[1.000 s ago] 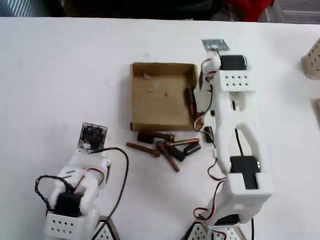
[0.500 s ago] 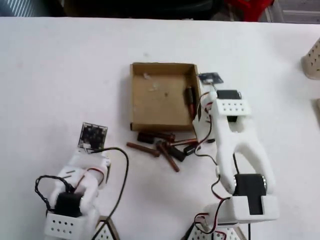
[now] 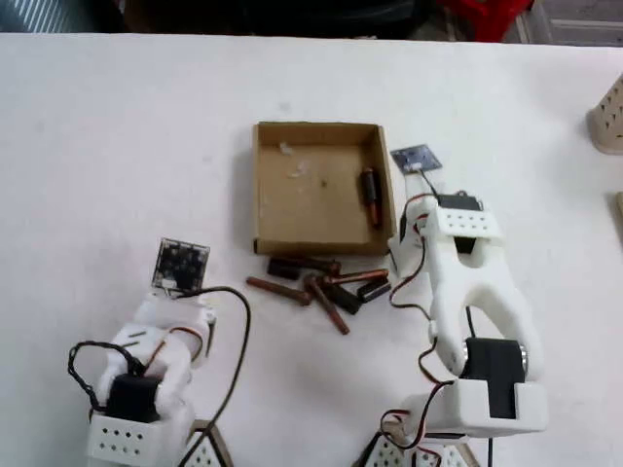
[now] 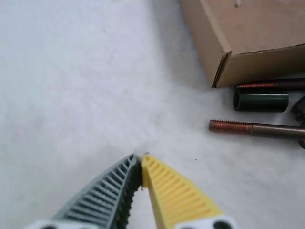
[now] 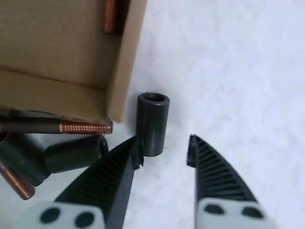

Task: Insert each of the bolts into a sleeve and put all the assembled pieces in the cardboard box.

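The cardboard box (image 3: 292,209) sits mid-table with one bolt-in-sleeve piece (image 3: 371,196) lying along its right wall. Loose copper bolts (image 3: 277,290) and dark sleeves (image 3: 373,288) lie in a heap just in front of it. My right gripper (image 5: 164,151) is open, low over the table by the box's front right corner. A dark sleeve (image 5: 153,123) lies just ahead of its fingertips, beside the box wall (image 5: 125,62). My left gripper (image 4: 141,161) is shut and holds nothing, on bare table well short of a green-black sleeve (image 4: 260,101) and a bolt (image 4: 252,128).
The right arm (image 3: 467,282) stretches from the front edge up to the box's right side. The left arm (image 3: 146,370) is folded at the front left. A pale perforated object (image 3: 608,117) stands at the far right edge. Open table lies left of and behind the box.
The right arm has drawn back from over the box's right wall toward the front, and its gripper now sits by the box's front right corner. The left arm has not moved.
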Motion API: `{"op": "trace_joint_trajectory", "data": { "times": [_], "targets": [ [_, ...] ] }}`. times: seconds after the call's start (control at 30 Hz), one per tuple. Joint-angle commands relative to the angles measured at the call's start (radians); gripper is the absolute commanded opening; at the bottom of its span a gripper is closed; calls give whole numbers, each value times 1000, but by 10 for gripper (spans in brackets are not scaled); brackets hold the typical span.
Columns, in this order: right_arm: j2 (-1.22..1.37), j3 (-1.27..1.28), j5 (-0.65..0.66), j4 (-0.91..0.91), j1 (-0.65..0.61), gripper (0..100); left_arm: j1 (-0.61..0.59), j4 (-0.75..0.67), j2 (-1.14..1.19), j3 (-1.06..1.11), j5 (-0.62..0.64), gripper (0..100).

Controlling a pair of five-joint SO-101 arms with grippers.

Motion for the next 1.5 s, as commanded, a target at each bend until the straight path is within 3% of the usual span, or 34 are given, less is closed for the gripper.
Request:
{"op": "trace_joint_trajectory", "data": {
  "times": [0.0, 0.17, 0.3, 0.93, 1.17, 1.47],
  "targets": [
    [-45, 9, 6, -47, -10, 179, -12, 5, -12, -2, -9, 24],
    [-45, 11, -6, -88, -13, 115, -12, 5, -12, -2, -9, 24],
    [-45, 14, -123, -127, -13, 77, -12, 5, -12, -2, -9, 24],
    [240, -137, -124, -45, -36, 74, -42, 5, -12, -2, -9, 27],
    [217, -132, -124, -33, -35, 15, -42, 0, -12, -2, -9, 27],
    [18, -130, -130, 154, -2, 17, -42, -2, -13, -2, -9, 27]
  ]
}}
